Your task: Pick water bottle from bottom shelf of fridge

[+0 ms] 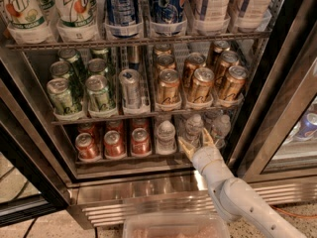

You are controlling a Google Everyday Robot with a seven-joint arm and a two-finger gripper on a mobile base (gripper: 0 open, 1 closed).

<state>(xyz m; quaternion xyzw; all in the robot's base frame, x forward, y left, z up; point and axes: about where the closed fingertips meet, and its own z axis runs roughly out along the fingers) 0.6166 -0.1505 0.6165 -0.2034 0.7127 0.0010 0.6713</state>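
The fridge [163, 202] stands open with its steel base panel below. On the bottom shelf [124, 158] stand red soda cans at left and several clear water bottles at right. One water bottle [193, 129] stands just behind my gripper [196, 140]. My gripper is at the shelf's front edge, its two tan fingers [186, 148] spread open on either side of that bottle's lower part. Another bottle [166, 136] stands to its left and one [221, 126] to its right. The white arm [237, 197] reaches in from the lower right.
Red soda cans [114, 144] fill the bottom shelf's left lanes. Gold cans [200, 83] and green cans [79, 88] stand on the rack above. A dark door edge [270, 98] is close on the right. A clear bin [176, 227] lies below.
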